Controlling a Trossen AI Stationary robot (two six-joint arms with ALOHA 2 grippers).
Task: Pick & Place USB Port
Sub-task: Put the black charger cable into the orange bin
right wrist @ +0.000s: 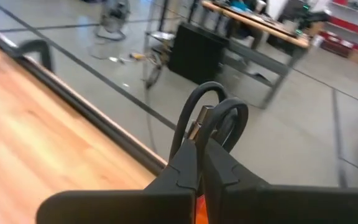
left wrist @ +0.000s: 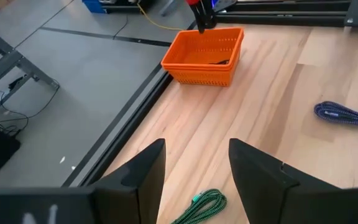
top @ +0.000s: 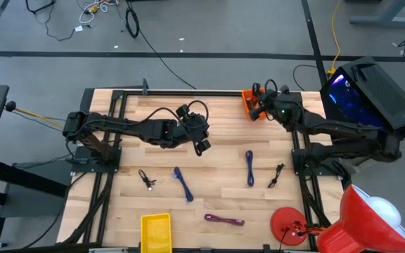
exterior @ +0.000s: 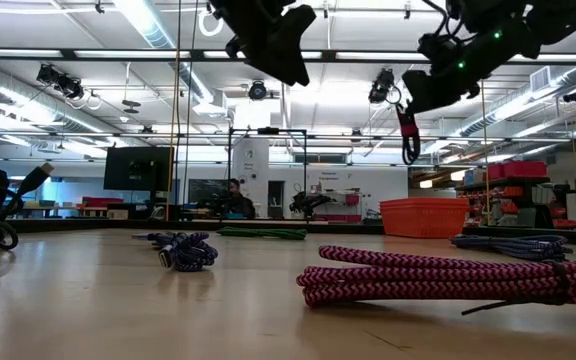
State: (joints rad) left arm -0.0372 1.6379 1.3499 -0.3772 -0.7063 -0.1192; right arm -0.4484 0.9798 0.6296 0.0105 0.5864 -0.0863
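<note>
Right wrist view shows your right end effector point(right wrist: 199, 163) clamped on a looped black cable point(right wrist: 211, 112) that could snag the orange basket point(top: 249, 104) rim at 6 o'clock, while the left end effector point(left wrist: 194, 168) hangs open.

Pale smooth wood table point(top: 216, 140), orange ribbed plastic basket point(left wrist: 205, 55), braided cloth-sheathed magenta cable point(exterior: 448, 278)

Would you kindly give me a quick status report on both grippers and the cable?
Right gripper shut on looped black cable, above orange plastic basket. Left gripper open, empty, mid-table. Nothing in the way.
</note>
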